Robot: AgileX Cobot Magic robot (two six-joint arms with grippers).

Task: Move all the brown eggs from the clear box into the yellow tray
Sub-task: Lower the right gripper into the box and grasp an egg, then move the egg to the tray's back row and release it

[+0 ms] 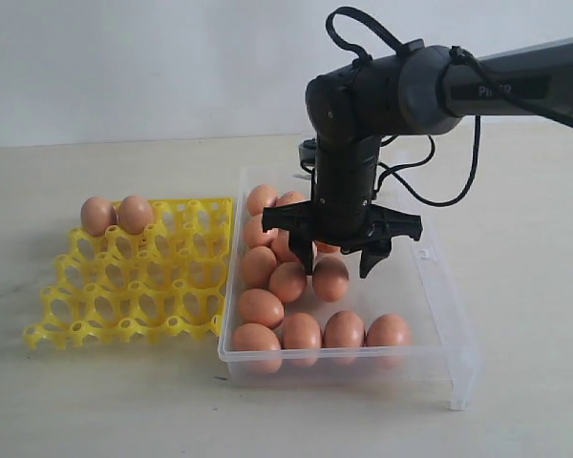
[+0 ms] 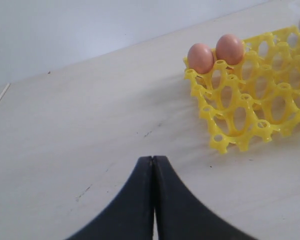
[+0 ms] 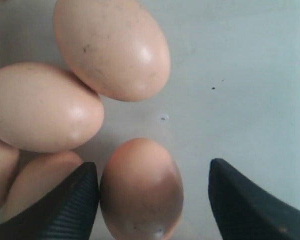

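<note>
Left: tray (image 1: 134, 286), two eggs (image 1: 135, 214) in its far-left cups; left claw (image 2: 152, 162) closed, empty. Right: box (image 1: 420, 363) holding the rest. Right claw (image 1: 339, 262) part open, straddling one egg (image 3: 141, 190): pick-up step. Next, likely, lower and close gently. Egg lies flat, long axis crosswise to jaw travel.

A plain, pale wall (image 1: 124, 67) stands behind a light beige surface (image 1: 95, 401) with faint wood grain. The light is soft and even, casting only blurred shadows. Up close, the surface shows small dark scuffs (image 2: 147, 134) and a thin seam (image 2: 0, 97).
</note>
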